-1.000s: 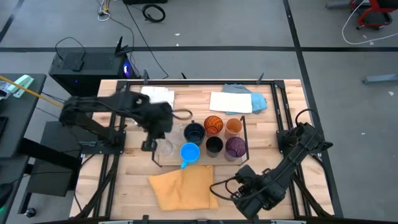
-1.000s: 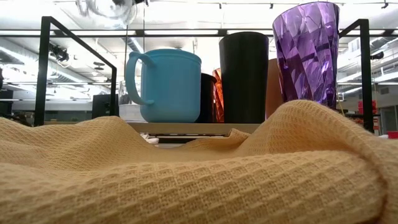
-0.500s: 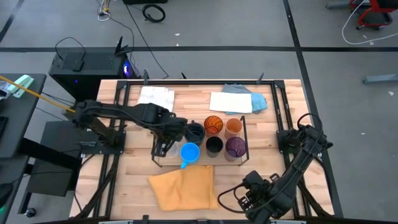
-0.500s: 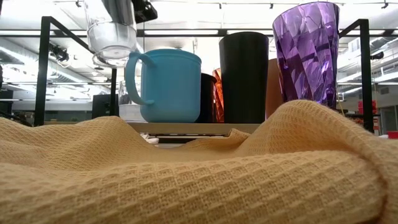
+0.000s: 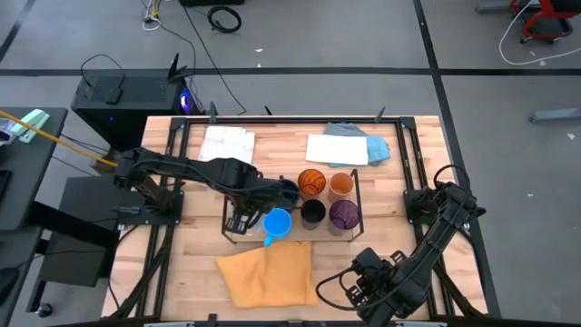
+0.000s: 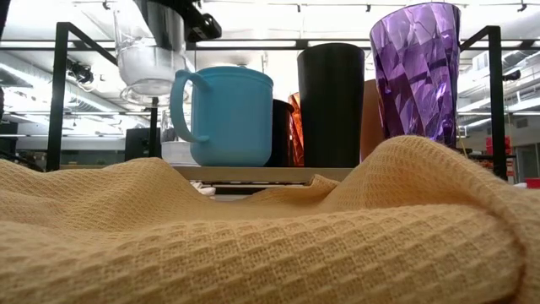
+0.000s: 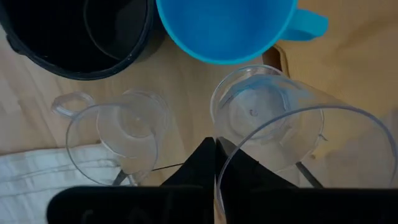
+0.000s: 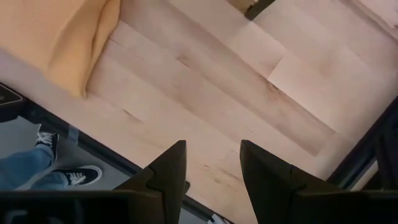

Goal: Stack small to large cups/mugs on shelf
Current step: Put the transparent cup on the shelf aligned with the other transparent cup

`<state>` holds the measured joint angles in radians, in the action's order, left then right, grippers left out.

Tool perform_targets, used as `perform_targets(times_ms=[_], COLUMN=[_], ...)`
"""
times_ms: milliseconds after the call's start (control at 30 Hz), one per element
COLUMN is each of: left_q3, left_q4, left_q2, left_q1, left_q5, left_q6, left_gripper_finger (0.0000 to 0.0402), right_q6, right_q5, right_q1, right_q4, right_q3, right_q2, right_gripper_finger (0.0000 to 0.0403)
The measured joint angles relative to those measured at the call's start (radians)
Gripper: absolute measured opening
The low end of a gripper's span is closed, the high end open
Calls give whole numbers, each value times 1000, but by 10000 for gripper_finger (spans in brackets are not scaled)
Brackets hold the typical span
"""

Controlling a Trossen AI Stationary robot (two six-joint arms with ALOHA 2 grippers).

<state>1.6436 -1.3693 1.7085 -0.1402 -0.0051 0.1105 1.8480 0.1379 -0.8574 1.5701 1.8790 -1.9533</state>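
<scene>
1. Shelf (image 5: 349, 234): already holds blue mug (image 5: 277, 222), navy mug (image 5: 289, 191), black cup (image 5: 313, 213), two orange cups (image 5: 311, 182), purple cup (image 5: 343, 214).
2. Left gripper (image 5: 243, 207): clenched on a clear glass (image 6: 150, 52), held above the shelf's left end.
3. Remaining: set glass down.
4. Right gripper (image 8: 211, 163): parted, holding nothing, near the table's front edge.

Readable text: none in any view.
Cups on the shelf: bright blue handled mug (image 6: 224, 116), black plastic cup (image 6: 332, 103) and purple faceted translucent cup (image 6: 415, 67) all carry plain walls, no print or logo.
Cloths: yellow waffle-weave cloth (image 6: 270, 228) shows no tag or lettering.
Table: light wooden table (image 5: 195, 259) bears no labels, numbers or signs.
</scene>
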Motion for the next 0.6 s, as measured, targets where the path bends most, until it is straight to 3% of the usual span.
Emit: perform_targets(times_ms=[600], left_q3=[-2], left_q4=[10], left_q2=[75], left_q1=[14], left_q5=[8], left_q6=[53], left_gripper_finger=[9], right_q6=[-17], right_q5=[3], right_q1=[0], right_q4=[-6], right_q3=[0], right_q2=[0], right_gripper_finger=[156])
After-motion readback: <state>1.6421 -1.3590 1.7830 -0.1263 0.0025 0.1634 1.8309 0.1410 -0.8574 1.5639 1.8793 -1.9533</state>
